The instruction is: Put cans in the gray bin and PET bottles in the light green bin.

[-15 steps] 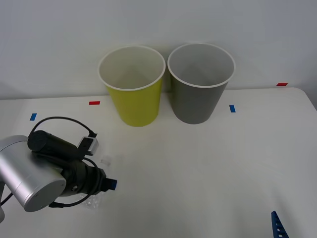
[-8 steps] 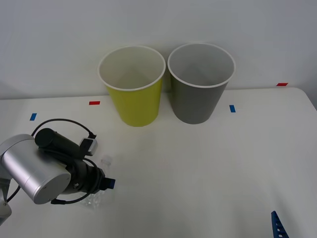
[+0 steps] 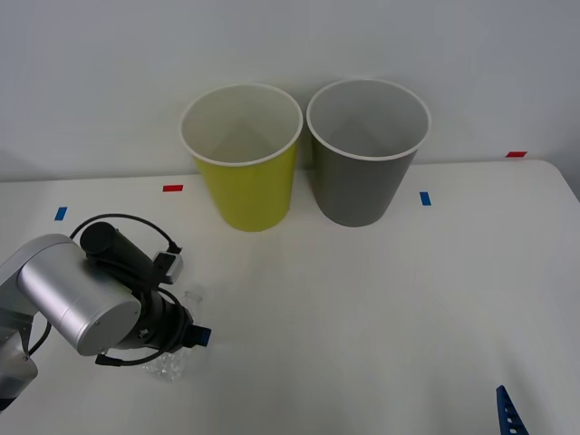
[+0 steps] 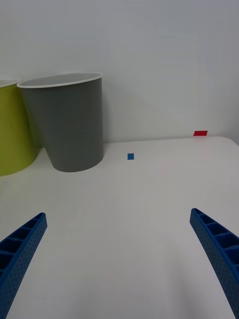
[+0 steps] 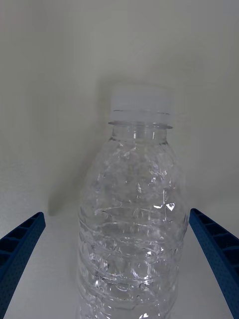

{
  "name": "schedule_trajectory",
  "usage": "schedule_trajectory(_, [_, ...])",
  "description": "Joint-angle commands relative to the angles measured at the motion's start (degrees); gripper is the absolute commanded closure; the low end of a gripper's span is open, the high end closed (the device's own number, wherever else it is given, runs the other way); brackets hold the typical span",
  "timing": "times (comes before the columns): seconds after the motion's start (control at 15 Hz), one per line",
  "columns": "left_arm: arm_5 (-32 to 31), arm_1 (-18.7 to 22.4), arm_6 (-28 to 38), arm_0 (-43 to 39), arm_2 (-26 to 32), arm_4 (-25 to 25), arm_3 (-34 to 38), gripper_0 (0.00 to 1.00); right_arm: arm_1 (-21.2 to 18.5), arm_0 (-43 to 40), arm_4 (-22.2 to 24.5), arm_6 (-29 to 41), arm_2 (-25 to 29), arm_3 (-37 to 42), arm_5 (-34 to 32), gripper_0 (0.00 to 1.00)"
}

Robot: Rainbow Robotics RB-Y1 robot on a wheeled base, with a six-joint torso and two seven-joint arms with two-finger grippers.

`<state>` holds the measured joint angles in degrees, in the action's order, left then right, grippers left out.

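The left end effector (image 5: 119,269) is low over the white desk (image 3: 381,308) at its near left part, its blue ribbed fingers (image 5: 214,254) spread wide on both sides of the small clear crinkled plastic bottle (image 5: 130,219). They seem not to touch it. The tall yellow-green bin (image 3: 243,159) and the tall dark gray bin (image 3: 366,154) stand side by side at the far edge. The right end effector (image 4: 119,254) waits released at the near right.
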<state>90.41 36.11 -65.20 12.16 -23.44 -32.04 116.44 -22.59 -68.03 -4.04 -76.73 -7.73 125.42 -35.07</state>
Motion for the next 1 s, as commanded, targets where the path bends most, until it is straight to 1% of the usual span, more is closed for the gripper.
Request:
schedule_trajectory(0.07, [0.0, -1.2, -2.9, 1.2, 0.1, 0.2, -3.1, 0.0, 0.0, 0.0, 0.0, 0.0, 0.0, 0.0, 0.0, 0.0])
schedule_trajectory(0.33, [-0.1, -3.4, -3.7, 2.3, 0.1, 0.8, -6.4, 0.0, 0.0, 0.0, 0.0, 0.0, 0.0, 0.0, 0.0, 0.0])
schedule_trajectory(0.53, [-0.1, -4.4, -3.9, 2.3, 0.1, 2.0, -6.9, 0.0, 0.0, 0.0, 0.0, 0.0, 0.0, 0.0, 0.0, 0.0])
schedule_trajectory(0.6, [-0.4, -4.6, -3.9, 2.3, 0.2, 2.4, -6.9, 0.12, 0.0, 0.0, 0.0, 0.0, 0.0, 0.0, 0.0, 0.0])
schedule_trajectory(0.67, [-0.6, -4.7, -3.9, 2.4, 0.4, 2.6, -6.9, 0.4, 0.0, 0.0, 0.0, 0.0, 0.0, 0.0, 0.0, 0.0])
schedule_trajectory(0.73, [-0.8, -4.8, -4.7, 2.4, 0.5, 2.3, -6.9, 1.0, 0.0, 0.0, 0.0, 0.0, 0.0, 0.0, 0.0, 0.0])
schedule_trajectory(0.87, [-0.8, -4.8, -6.5, 2.4, 1.2, 2.1, -6.5, 1.0, 0.0, 0.0, 0.0, 0.0, 0.0, 0.0, 0.0, 0.0])
schedule_trajectory(1.0, [-0.8, -4.8, -6.6, 2.4, 1.3, 1.9, -6.0, 1.0, 0.0, 0.0, 0.0, 0.0, 0.0, 0.0, 0.0, 0.0])
